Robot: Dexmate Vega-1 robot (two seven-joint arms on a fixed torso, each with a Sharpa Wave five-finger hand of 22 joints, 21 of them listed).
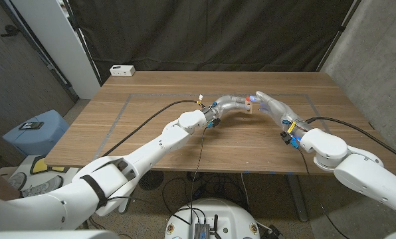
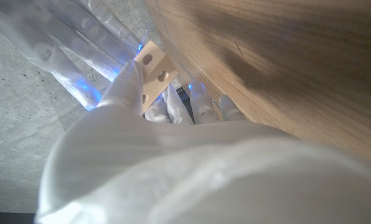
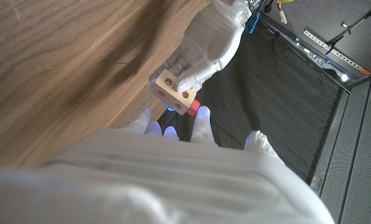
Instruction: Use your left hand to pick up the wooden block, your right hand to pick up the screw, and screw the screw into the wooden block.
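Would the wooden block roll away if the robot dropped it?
Probably not: the wooden block has flat faces and square corners, so it would likely just tumble and stop. It looks stiff and probably light, since the left hand holds it up alone.

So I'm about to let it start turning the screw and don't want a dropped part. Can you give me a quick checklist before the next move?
1. Left robot hand holds the wooden block: ok, fingers wrap it in the right wrist view.
2. Block lifted off the table: ok.
3. Screw at the block: ok, its red part sits against one block face.
4. Right robot hand grips the screw: not yet, its fingers are open.
5. Screw lined up with a hole: cannot tell.
6. Cables clear of both hands: ok.
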